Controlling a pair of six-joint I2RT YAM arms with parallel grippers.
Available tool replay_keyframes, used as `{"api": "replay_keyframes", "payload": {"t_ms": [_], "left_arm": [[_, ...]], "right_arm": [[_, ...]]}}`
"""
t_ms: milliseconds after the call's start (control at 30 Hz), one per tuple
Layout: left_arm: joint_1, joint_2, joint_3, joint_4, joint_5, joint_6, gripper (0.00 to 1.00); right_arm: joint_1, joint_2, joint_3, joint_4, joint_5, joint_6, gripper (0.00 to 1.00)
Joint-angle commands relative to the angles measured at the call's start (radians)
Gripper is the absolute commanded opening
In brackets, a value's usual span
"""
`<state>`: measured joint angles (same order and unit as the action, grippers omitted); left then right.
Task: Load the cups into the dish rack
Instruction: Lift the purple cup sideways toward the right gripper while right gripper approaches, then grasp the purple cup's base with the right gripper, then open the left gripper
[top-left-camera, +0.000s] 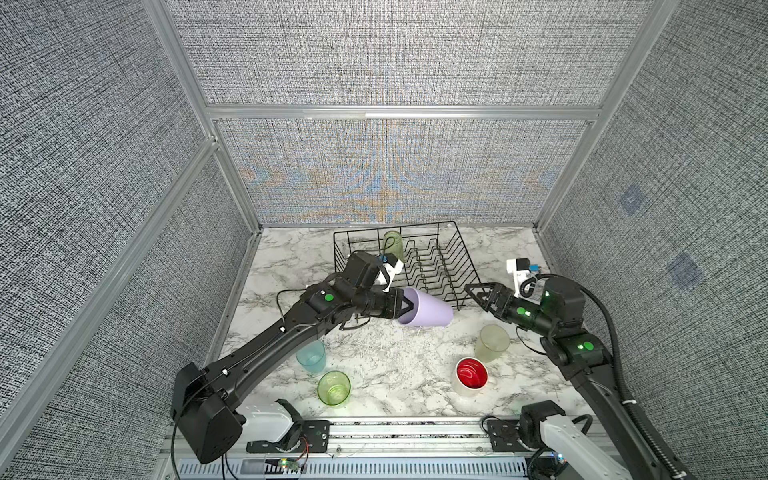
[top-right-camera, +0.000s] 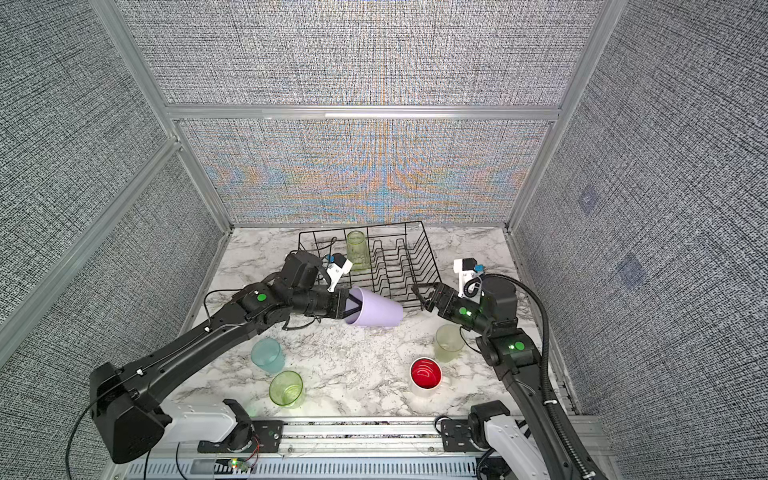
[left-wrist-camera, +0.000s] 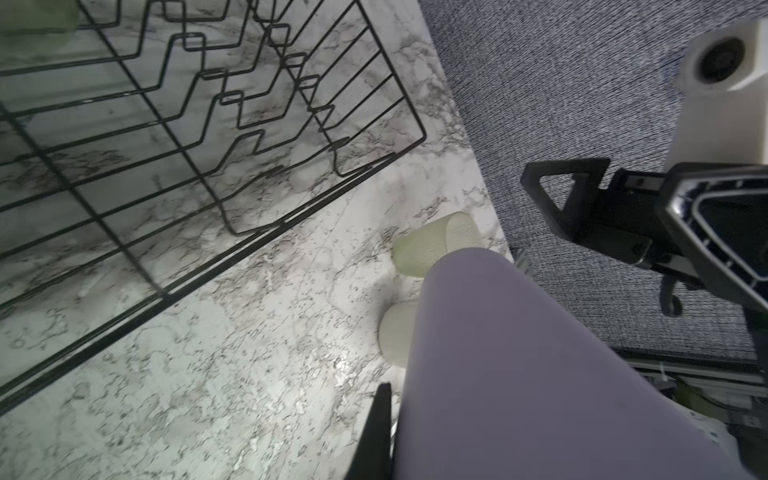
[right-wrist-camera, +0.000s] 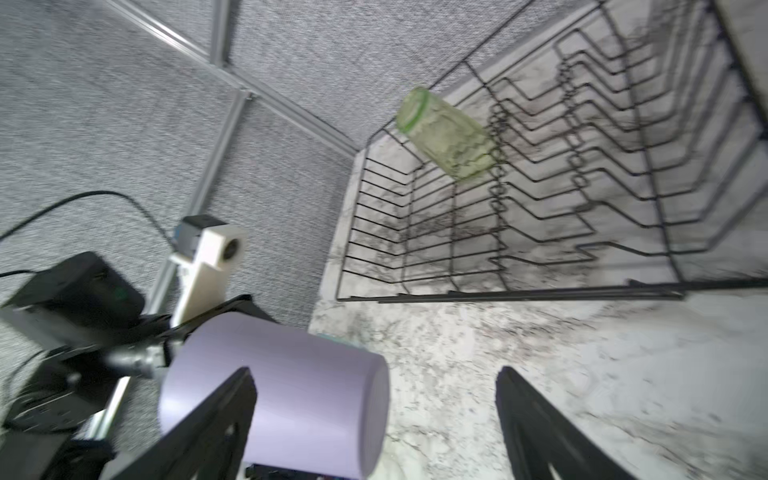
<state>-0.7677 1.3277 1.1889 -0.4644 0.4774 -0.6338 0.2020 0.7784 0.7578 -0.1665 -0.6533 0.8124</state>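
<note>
While left fingers clamp lilac cup rim, right fingers gape near dish rack corner.

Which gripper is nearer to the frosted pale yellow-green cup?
Right. The right gripper hangs open just beyond the frosted cup; the left gripper, farther left, holds the lilac cup.

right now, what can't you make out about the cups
- Light blue cup: far side behind the left arm, in the top left view.
- White cup: left wrist view, mostly behind the lilac cup.
- Tall green cup: left wrist view, cut off by the edge, blurred.
</note>
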Motion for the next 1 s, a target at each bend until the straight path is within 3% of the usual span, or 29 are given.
{"api": "replay_keyframes", "payload": {"t_ms": [0,167,233,333,633,800,967], "left_arm": [[0.003,0.004,-0.006,0.139,0.107,-0.076,0.00],[0.032,-0.004,-0.067,0.359,0.167,-0.223,0.00],[0.037,-0.011,-0.089,0.455,0.190,-0.269,0.00],[0.039,-0.017,-0.090,0.501,0.205,-0.292,0.00],[0.039,0.007,-0.112,0.622,0.270,-0.369,0.00],[0.040,0.044,-0.146,0.770,0.303,-0.448,0.00],[0.040,0.073,-0.146,0.806,0.325,-0.474,0.00]], "right_arm": [[0.000,-0.018,0.003,0.149,-0.135,0.104,0.90],[0.000,-0.067,-0.059,0.197,-0.090,0.138,0.91],[0.003,-0.067,-0.117,0.301,-0.110,0.239,0.91],[0.012,-0.064,-0.181,0.479,-0.143,0.355,0.91],[0.074,0.083,-0.163,0.784,-0.236,0.492,0.93],[0.101,0.115,-0.151,0.872,-0.222,0.552,0.93],[0.105,0.138,-0.140,0.906,-0.216,0.573,0.89]]}}
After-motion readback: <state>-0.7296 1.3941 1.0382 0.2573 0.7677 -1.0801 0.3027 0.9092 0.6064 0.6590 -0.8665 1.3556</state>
